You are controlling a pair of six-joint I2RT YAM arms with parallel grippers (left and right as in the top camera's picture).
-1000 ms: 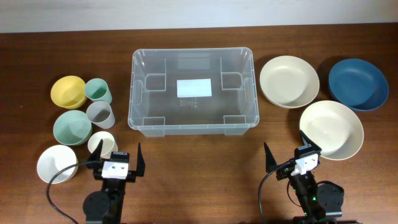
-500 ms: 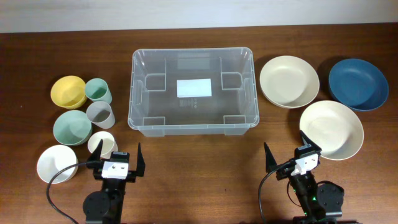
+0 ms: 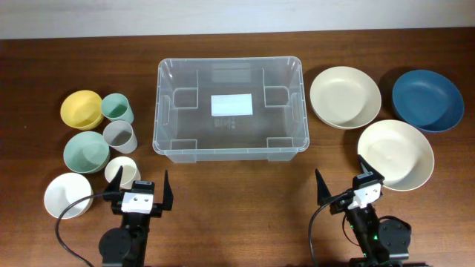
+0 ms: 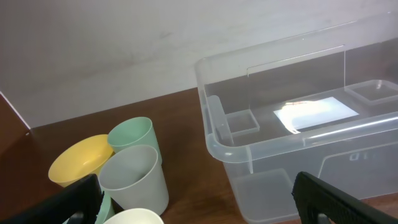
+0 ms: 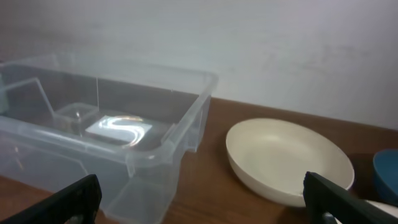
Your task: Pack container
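Note:
The clear container (image 3: 230, 107) stands empty at the table's middle, a white label on its base. It also shows in the left wrist view (image 4: 298, 124) and the right wrist view (image 5: 99, 137). My left gripper (image 3: 139, 190) is open and empty at the front left, beside a cream cup (image 3: 122, 173). My right gripper (image 3: 345, 185) is open and empty at the front right, next to a cream plate (image 3: 395, 154). Both grippers are well short of the container.
Left of the container: a yellow bowl (image 3: 81, 109), a green cup (image 3: 116, 108), a grey cup (image 3: 119, 136), a green bowl (image 3: 86, 151), a white bowl (image 3: 67, 196). Right of it: a cream bowl (image 3: 344, 96) and a blue bowl (image 3: 427, 100).

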